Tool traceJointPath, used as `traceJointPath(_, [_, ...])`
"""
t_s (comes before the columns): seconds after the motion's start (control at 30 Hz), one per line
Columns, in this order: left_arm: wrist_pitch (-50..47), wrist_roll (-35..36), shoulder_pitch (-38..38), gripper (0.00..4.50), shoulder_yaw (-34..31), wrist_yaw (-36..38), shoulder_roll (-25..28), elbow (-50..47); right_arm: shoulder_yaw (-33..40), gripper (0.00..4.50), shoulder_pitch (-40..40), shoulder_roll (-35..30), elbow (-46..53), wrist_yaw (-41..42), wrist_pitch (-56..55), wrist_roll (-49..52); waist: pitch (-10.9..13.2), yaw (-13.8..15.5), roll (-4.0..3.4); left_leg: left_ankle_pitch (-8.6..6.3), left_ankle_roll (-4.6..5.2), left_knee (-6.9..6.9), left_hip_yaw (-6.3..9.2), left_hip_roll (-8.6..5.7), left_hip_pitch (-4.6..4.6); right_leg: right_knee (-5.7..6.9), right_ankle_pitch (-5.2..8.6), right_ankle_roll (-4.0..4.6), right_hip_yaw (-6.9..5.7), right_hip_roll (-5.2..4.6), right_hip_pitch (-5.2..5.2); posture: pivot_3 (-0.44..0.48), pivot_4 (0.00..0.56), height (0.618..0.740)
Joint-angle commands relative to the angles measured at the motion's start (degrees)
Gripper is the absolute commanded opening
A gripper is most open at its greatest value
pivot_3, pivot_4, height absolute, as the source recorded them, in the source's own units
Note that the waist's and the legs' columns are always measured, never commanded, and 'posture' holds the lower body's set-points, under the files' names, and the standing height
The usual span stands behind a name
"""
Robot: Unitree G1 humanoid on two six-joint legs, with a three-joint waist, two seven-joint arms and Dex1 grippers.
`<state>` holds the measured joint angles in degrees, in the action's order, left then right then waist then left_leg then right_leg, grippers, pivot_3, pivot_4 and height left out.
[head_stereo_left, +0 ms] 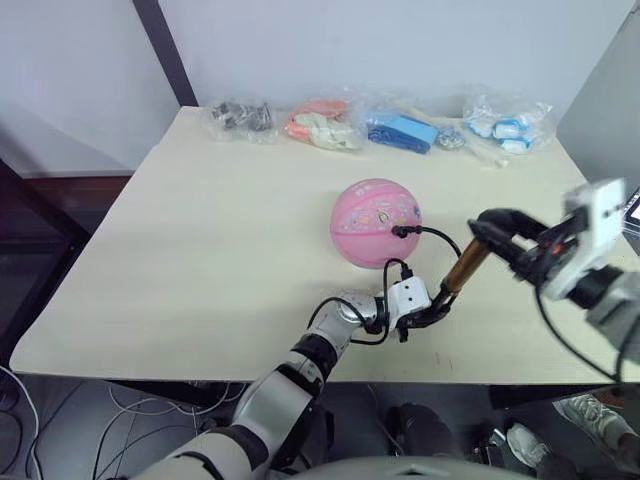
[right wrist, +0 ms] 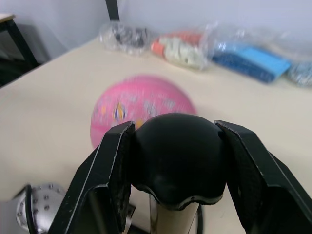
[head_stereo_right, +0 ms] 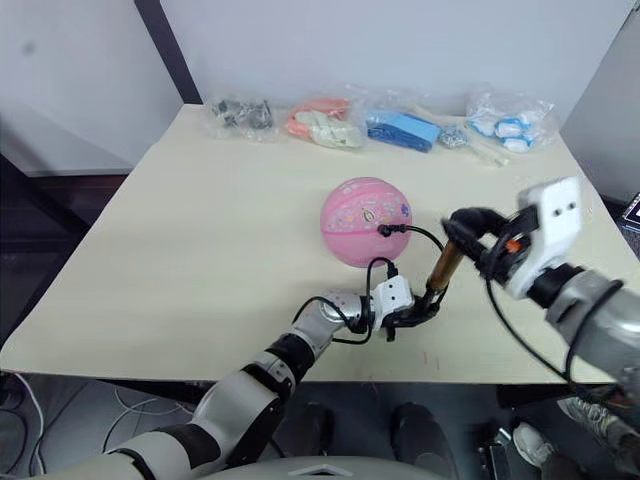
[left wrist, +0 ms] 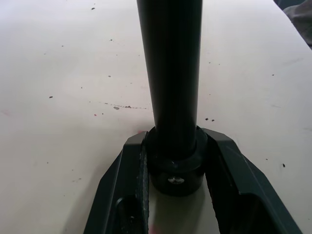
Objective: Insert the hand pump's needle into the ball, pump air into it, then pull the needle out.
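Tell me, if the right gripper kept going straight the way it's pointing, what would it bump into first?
Probably the ball. The right gripper, shut on the hand pump handle, faces it, though the gap between is hard to judge.

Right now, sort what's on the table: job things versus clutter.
In use:
- pink rubber ball
- gold-bronze hand pump, base in left gripper, black handle in right gripper
- thin black hose running to the ball

Lying about:
- four clear plastic bags of small items along the far edge

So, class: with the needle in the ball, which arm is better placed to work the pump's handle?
The right. Its gripper is shut on the black handle atop the hand pump, while the left gripper clamps the pump's base against the table.
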<state>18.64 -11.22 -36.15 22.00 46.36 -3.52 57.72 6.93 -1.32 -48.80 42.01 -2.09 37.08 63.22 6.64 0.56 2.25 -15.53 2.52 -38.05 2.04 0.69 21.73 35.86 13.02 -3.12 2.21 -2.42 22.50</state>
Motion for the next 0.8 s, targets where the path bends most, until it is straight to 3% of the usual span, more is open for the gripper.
traceJointPath(0.03, [-0.7, -1.3, 1.7, 1.09, 1.4, 2.0, 1.1, 1.3, -13.9, 2.08, -7.3, 6.0, -11.7, -0.4, 2.9, -13.3, -0.4, 0.0, 0.19, 0.00, 0.00, 0.07, 0.03, 0.03, -0.03, 0.00, 0.03, 0.06, -0.03, 0.02, 0.00, 0.000, 0.150, 0.740])
traceJointPath(0.2, [-0.8, -1.2, 1.8, 1.09, 1.3, 2.0, 1.3, 1.2, -16.5, 2.08, -11.0, 11.3, -14.3, 3.7, -0.2, -21.7, -0.9, 0.1, 0.08, 0.00, 0.00, 0.26, 0.12, 0.16, -0.14, 0.01, 0.00, 0.48, -0.18, 0.21, -0.03, 0.000, 0.150, 0.740])
traceJointPath(0.3, [-0.8, -1.1, 1.7, 1.09, 1.2, 2.2, 1.6, 1.4, -8.2, 2.08, -10.4, 11.5, -7.9, 4.2, 0.1, -18.5, -1.0, 0.0, 0.07, 0.00, 0.00, 0.28, 0.17, 0.19, -0.19, 0.01, 0.11, 0.36, -0.24, 0.43, -0.06, 0.000, 0.150, 0.740])
traceJointPath(0.6, [-0.6, -1.1, 1.7, 1.09, 1.3, 2.5, 1.3, 1.7, 15.0, 2.08, 4.2, 0.3, 2.8, -2.8, 7.3, 7.7, 0.6, 0.3, -1.46, 0.01, 0.00, 0.27, 0.11, -0.17, 0.27, 0.01, -0.03, 0.55, -0.17, 0.36, 0.32, 0.000, 0.150, 0.740])
traceJointPath(0.8, [-0.4, -1.0, 2.0, 1.09, 1.4, 2.8, 1.4, 1.5, 24.2, 2.08, 10.7, -11.5, 1.9, -10.2, 7.8, 26.4, 1.1, 0.3, -1.47, 0.01, 0.01, 0.13, 0.11, -0.36, 1.01, -0.01, -0.15, 0.16, -0.32, 0.28, 0.78, 0.000, 0.150, 0.740])
